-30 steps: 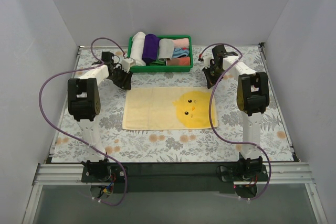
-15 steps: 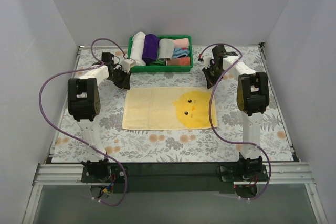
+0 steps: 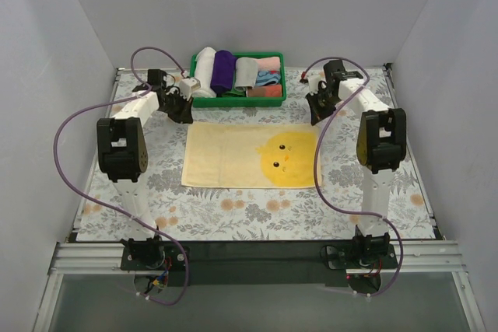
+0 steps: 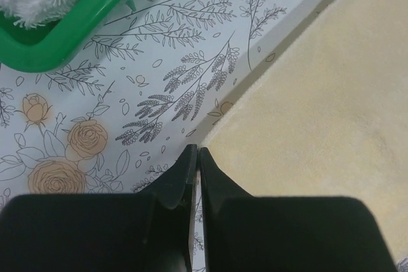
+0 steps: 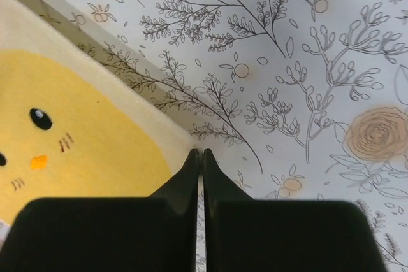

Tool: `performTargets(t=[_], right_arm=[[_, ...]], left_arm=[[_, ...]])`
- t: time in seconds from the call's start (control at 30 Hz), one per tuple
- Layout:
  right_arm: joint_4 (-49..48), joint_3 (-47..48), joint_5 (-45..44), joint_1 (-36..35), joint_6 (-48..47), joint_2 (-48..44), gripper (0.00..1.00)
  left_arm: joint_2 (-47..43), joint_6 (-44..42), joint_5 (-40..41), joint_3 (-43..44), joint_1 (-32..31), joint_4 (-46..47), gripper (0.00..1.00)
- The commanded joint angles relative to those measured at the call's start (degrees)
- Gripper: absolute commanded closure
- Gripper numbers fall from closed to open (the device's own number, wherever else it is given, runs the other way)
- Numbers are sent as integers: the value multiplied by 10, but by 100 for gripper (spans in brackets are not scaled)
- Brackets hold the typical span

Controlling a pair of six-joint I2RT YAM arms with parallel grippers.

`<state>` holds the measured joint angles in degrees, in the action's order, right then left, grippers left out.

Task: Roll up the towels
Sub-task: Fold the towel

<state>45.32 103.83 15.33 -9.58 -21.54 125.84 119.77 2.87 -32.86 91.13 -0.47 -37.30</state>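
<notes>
- yellow towel (image 3: 233, 157) lies spread on the bench (image 3: 148, 176), far edge lifted, chick print toward the right
- left claw (image 4: 196, 152) pinched closed on its far-left corner; right claw (image 5: 199, 152) closed on the far-right corner
- grey towel (image 3: 246, 74) sits rolled in the green tray (image 3: 237, 101) behind, between a purple roll (image 3: 222, 70) and a pink cloth (image 3: 269, 63)

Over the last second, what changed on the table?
The left hand closed on the far left corner of the yellow towel; the right hand was already shut on the far right one. Both moved up, lifting the towel's far edge. Near edge slid slightly toward the green bin; bin contents stayed put.
</notes>
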Motion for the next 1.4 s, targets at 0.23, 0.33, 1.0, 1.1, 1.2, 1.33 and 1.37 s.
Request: performTargets(t=[0.23, 0.33, 1.0, 1.1, 1.2, 1.33, 1.37], right_arm=[[32, -55, 94, 12, -61, -134, 99], [35, -101, 112, 12, -82, -174, 99], [19, -392, 121, 12, -185, -298, 99], [6, -405, 125, 11, -179, -288, 99], [1, -408, 125, 7, -176, -278, 99], [0, -410, 129, 4, -174, -273, 99], [1, -409, 130, 3, -173, -272, 99]], left_arm=[[-150, -89, -47, -54, 23, -40, 100], [-199, -128, -55, -110, 26, -58, 100], [-364, -323, -22, -419, 26, -76, 100], [-352, -315, -22, -424, 25, -69, 100], [-349, -306, -20, -428, 26, -57, 100], [-338, -298, -21, -430, 26, -50, 100], [-336, -297, -21, -431, 25, -49, 100]])
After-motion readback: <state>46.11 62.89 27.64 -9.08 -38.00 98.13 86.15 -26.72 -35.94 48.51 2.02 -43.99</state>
